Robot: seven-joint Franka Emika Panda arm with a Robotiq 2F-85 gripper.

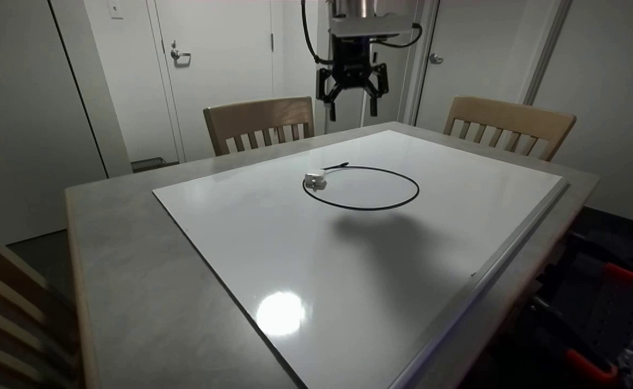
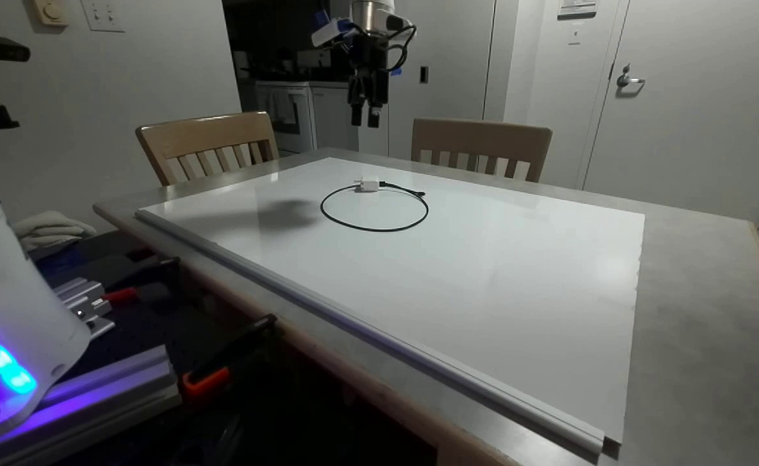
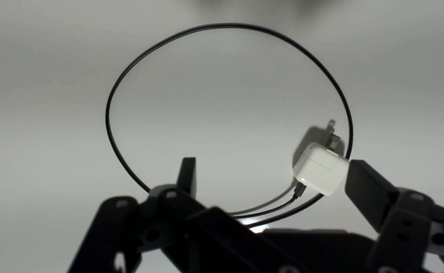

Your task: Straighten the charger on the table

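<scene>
Presumably this is the approach: my jaws hang spread and empty, the looped charger (image 3: 229, 25) lying below them on the surface (image 1: 241, 227), so I should next descend, pinch and straighten it.

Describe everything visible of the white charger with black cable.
The charger has a boxy, white, plastic-looking adapter with metal prongs. Plugged into it, a thin black cable lies in one wide, roundish loop on the glossy white, grey-rimmed table, passing under the adapter; its far end is loose. Nothing grips the charger.
</scene>
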